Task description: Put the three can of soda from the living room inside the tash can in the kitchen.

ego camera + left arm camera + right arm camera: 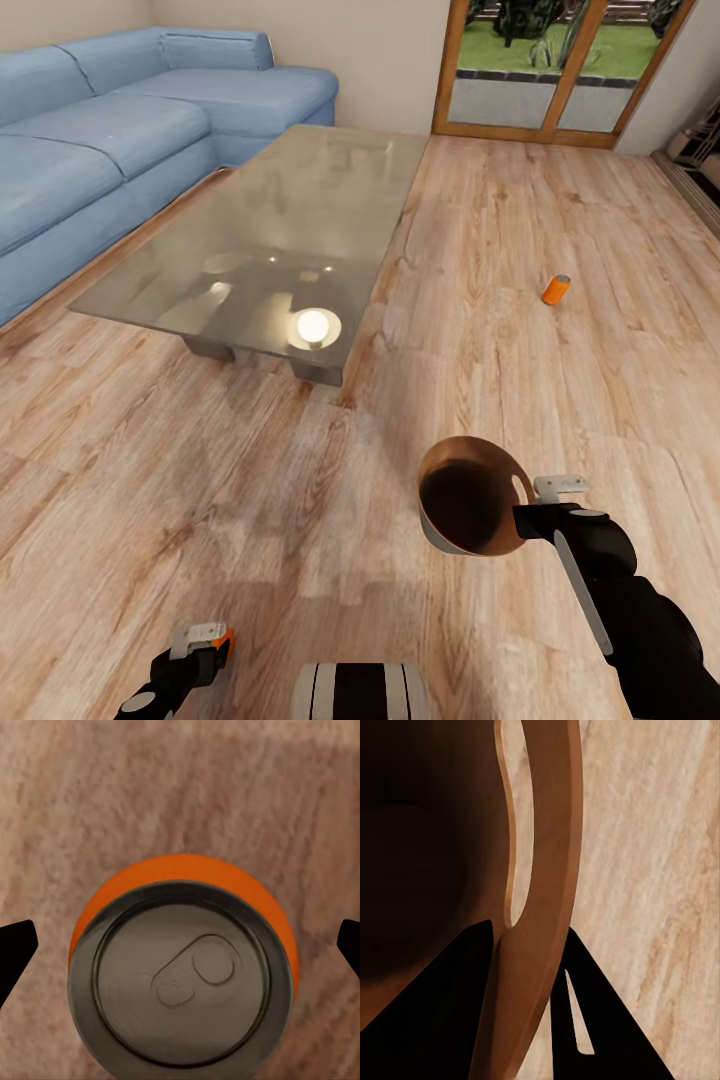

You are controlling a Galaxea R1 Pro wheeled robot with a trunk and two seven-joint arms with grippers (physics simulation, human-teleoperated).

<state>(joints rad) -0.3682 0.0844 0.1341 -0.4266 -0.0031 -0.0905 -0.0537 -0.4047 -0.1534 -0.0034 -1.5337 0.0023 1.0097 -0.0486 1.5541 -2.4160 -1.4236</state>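
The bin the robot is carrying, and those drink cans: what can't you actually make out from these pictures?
- Tash can, head view: its floor is lost in dark shadow, so any contents are hidden; the right wrist view is equally dark inside.
- Orange can at the left gripper: left wrist view's lower edge cuts it off, and the fingertips sit at the picture's sides, contact unclear.
- Far orange can, head view: too small to read.
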